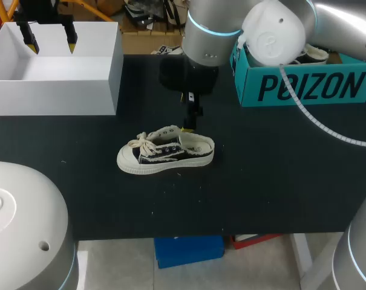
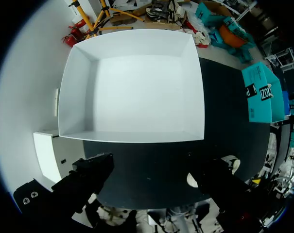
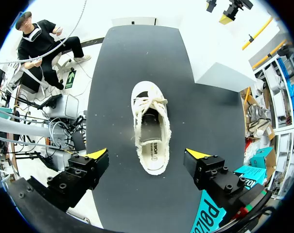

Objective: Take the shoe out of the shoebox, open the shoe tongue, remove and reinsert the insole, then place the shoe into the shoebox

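Note:
A cream low-top shoe (image 1: 166,154) with black side panels and cream laces lies on its sole in the middle of the black table (image 1: 261,181), toe toward the left. My right gripper (image 1: 192,124) hangs open well above its heel. In the right wrist view the shoe (image 3: 149,128) lies ahead of and between the wide-apart yellow tips of that gripper (image 3: 147,155), untouched, with its pale insole showing. My left gripper (image 1: 50,41) is open above the empty white box (image 1: 113,78) at the back left. The left wrist view looks down into that box (image 2: 132,138).
A teal shoebox (image 1: 303,78) stands at the back right, partly behind my right arm, with something pale inside it. The white box's corner (image 3: 219,73) lies beyond the shoe in the right wrist view. Bare black table surrounds the shoe.

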{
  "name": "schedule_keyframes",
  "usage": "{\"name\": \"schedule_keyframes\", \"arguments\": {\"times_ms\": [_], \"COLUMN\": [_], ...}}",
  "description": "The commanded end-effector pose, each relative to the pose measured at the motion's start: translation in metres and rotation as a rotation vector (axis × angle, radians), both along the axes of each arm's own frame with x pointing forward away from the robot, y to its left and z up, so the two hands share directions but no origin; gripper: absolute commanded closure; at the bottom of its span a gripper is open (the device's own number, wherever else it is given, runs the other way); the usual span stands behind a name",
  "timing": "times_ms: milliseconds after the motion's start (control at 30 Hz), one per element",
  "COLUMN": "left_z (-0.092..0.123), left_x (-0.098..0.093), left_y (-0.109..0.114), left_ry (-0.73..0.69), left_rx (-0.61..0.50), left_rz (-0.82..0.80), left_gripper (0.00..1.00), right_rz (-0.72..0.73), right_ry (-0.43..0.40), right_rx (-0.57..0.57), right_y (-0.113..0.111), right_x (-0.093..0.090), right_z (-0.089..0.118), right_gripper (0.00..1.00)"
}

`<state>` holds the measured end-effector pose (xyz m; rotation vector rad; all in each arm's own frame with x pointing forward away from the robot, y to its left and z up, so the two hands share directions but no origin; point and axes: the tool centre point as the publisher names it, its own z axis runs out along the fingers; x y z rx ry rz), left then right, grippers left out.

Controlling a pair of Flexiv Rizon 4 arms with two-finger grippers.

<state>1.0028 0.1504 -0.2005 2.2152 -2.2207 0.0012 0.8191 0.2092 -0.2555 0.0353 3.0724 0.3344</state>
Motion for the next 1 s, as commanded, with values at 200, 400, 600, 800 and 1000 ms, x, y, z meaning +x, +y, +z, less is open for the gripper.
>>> {"name": "schedule_keyframes", "arguments": {"times_ms": [200,400,600,800,1000], "left_z": [0.001,0.001,0.001,0.001,0.001], "left_x": [0.000,0.000,0.000,0.000,0.000], "left_y": [0.000,0.000,0.000,0.000,0.000], "left_ry": [0.002,0.002,0.002,0.002,0.002], "left_rx": [0.002,0.002,0.002,0.002,0.002], "left_rz": [0.002,0.002,0.002,0.002,0.002], "left_gripper": [0.00,0.00,0.00,0.00,0.00], "right_rz": [0.006,0.034,0.077,0.077,0.077], "right_ry": [-0.046,-0.047,-0.044,-0.044,-0.044], "right_rx": [0.355,0.426,0.391,0.391,0.391], "right_y": [-0.027,-0.034,-0.039,-0.039,-0.039], "right_x": [-0.005,0.000,0.003,0.003,0.003], "right_z": [-0.028,-0.046,-0.049,-0.049,-0.049], "right_gripper": [0.00,0.00,0.00,0.00,0.00]}}
